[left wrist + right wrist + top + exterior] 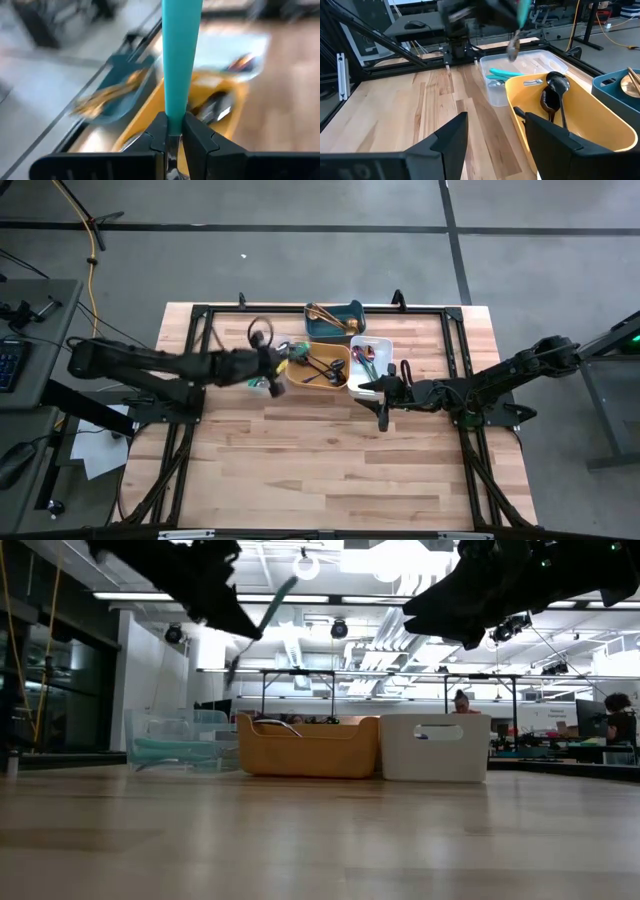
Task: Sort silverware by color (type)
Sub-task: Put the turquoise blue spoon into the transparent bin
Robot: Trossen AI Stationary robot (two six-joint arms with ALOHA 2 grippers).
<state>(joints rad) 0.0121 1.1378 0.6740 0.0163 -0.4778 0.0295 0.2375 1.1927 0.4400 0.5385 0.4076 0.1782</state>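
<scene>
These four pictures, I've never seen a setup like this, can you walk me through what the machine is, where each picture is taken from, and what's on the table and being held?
It is a robot with two dark arms at a wooden table. One picture looks straight down, one looks level across the tabletop, and two come from cameras on the wrists.

On the table stand four trays: a clear tray with teal-handled pieces, a yellow tray with black pieces, a white tray with pink-purple pieces, and a teal tray with gold pieces.

The left gripper is shut on a teal-handled spoon, carried above the edge of the yellow tray. The right gripper is open and empty, near the white tray.
</scene>
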